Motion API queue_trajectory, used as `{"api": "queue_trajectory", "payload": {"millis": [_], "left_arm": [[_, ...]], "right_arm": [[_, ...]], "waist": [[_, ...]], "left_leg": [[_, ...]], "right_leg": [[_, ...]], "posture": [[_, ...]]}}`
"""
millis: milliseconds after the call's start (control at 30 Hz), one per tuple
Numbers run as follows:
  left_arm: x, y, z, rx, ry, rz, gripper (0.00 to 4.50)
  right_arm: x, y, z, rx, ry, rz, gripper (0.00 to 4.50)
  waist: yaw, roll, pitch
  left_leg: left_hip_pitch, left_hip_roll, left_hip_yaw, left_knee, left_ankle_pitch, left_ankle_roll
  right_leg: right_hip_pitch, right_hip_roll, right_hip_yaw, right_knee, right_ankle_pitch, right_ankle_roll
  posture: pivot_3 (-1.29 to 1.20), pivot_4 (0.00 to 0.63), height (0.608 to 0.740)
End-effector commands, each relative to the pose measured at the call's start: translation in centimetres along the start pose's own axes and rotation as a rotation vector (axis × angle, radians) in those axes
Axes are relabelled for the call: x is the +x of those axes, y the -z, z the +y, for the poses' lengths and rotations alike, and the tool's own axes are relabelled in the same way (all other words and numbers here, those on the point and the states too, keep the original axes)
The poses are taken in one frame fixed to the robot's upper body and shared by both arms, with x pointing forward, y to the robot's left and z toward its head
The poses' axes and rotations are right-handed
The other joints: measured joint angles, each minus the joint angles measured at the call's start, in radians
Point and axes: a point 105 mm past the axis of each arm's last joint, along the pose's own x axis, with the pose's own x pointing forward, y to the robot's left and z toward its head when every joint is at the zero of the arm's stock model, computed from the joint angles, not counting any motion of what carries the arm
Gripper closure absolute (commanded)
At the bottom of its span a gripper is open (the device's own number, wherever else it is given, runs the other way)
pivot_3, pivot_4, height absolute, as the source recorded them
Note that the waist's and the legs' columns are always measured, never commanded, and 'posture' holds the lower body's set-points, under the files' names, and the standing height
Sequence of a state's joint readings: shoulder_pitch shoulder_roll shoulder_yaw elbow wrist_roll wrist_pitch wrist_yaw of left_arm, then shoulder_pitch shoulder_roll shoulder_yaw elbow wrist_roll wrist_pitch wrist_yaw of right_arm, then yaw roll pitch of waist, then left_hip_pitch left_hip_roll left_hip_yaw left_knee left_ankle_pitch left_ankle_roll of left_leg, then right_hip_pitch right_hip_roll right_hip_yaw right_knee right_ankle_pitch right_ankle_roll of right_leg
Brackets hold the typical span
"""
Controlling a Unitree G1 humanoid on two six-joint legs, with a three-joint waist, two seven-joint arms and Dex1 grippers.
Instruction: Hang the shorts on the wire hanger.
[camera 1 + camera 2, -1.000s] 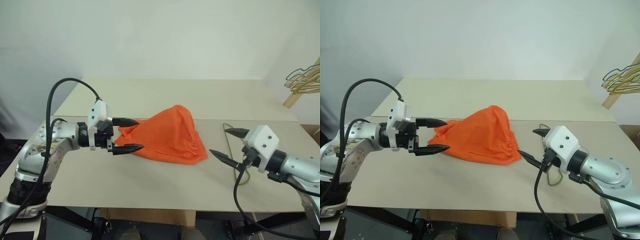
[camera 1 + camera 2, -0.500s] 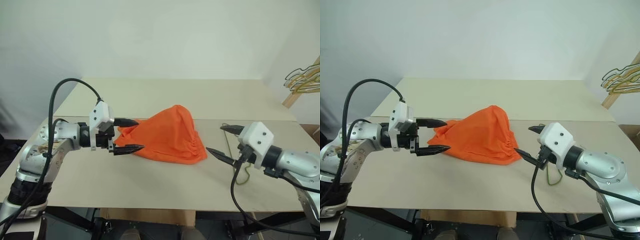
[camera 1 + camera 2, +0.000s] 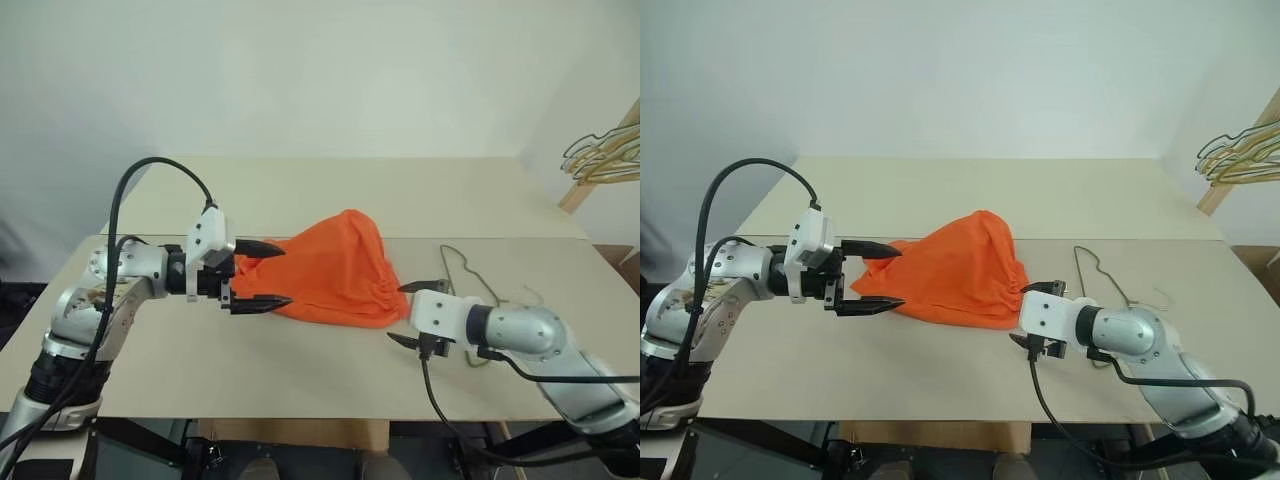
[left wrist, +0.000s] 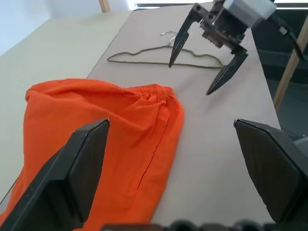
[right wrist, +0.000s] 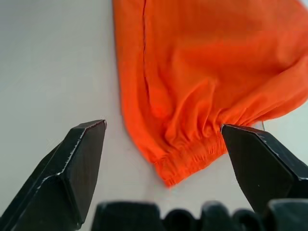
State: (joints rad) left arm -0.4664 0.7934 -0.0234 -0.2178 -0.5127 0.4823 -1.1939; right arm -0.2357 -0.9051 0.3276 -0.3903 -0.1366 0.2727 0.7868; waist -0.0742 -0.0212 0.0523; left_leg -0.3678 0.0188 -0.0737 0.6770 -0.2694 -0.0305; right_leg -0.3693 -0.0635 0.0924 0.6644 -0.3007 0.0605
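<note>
Right gripper [image 3: 1025, 316] is low over the table [image 3: 300, 370], with its two black fingers spread wide apart and holding nothing; it points at the gathered waistband corner of the shorts [image 3: 335, 268] and is just beside that edge, not yet touching it as far as I can see. Its wrist view looks straight on the elastic hem, which lies between the two fingers. I judge that the step in hand is to take the waistband on this side. To do it well, the fingers should go a little more forward so that one passes over and one under the folded elastic, and close on the thick gathered part, not on the thin cloth behind it, which could slip out. The left gripper [image 3: 262, 272] is on the other side of the orange heap, pointing level toward it, its fingers also wide apart, side by side well above the cloth, not touching it. The shorts lie as a bunched mound in the middle of the table, and the wire hanger [image 3: 468, 290] lies flat on the table behind the right arm, near the shorts but apart from them. A bunch of hangers [image 3: 600, 158] hangs at the far right.
</note>
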Motion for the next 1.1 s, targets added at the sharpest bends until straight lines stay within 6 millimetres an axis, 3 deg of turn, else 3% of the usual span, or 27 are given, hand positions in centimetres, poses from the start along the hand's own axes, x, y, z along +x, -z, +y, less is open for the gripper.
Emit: {"api": "queue_trajectory", "payload": {"millis": [33,267,567,667,767,1033,1100], "left_arm": [[0.0,-1.2,0.1,0.052,0.002,-0.021,0.00],[-0.2,-1.1,-0.2,0.047,-0.008,-0.021,0.00],[-0.5,-1.0,-0.4,0.041,-0.017,-0.014,0.00],[-0.6,-1.0,-0.4,0.041,-0.018,-0.011,0.00],[-0.7,-0.9,-0.3,0.041,-0.019,-0.010,0.00],[-0.9,-0.9,-0.2,0.043,-0.024,-0.007,0.00],[-0.9,-0.8,-0.2,0.043,-0.027,-0.005,0.00]], "right_arm": [[1.0,1.9,-0.9,-0.167,0.016,0.103,0.05],[2.9,3.2,-1.6,-0.281,0.023,0.117,0.05],[5.0,3.4,-1.9,-0.335,0.037,0.092,0.05],[5.6,3.4,-1.7,-0.330,0.023,0.080,0.65],[6.1,3.6,-1.4,-0.326,0.011,0.074,1.69],[6.5,4.0,-0.8,-0.312,-0.028,0.075,4.49],[6.5,4.2,-0.7,-0.308,-0.034,0.078,4.49]], "waist": [[-0.004,0.000,0.000],[-0.017,0.000,0.000],[-0.028,-0.002,-0.003],[-0.027,-0.002,-0.004],[-0.027,-0.002,-0.004],[-0.026,-0.002,-0.004],[-0.024,-0.002,-0.004]], "left_leg": [[0.000,0.000,0.000,0.000,0.000,0.000],[0.000,0.000,-0.001,0.000,0.000,0.000],[0.003,0.001,-0.002,0.000,0.000,0.000],[0.008,0.002,-0.002,-0.001,0.000,0.000],[0.015,0.002,-0.001,-0.002,0.000,0.000],[0.016,0.002,-0.002,-0.003,0.000,0.000],[0.016,0.002,-0.002,-0.003,0.000,0.000]], "right_leg": [[0.000,0.000,0.000,0.000,0.000,0.000],[0.000,0.000,0.000,0.000,0.000,0.000],[0.002,0.002,0.000,0.001,0.000,-0.001],[0.007,0.002,0.000,0.001,0.001,-0.001],[0.015,0.002,0.000,-0.001,0.000,-0.001],[0.015,0.003,0.000,-0.001,0.000,-0.002],[0.015,0.003,0.000,-0.001,0.000,-0.002]], "posture": [[-0.08,0.000,0.740],[-0.06,0.000,0.740],[-0.04,0.000,0.740],[-0.03,0.000,0.740],[-0.03,0.000,0.740],[-0.02,0.000,0.740],[-0.02,0.000,0.740]]}}
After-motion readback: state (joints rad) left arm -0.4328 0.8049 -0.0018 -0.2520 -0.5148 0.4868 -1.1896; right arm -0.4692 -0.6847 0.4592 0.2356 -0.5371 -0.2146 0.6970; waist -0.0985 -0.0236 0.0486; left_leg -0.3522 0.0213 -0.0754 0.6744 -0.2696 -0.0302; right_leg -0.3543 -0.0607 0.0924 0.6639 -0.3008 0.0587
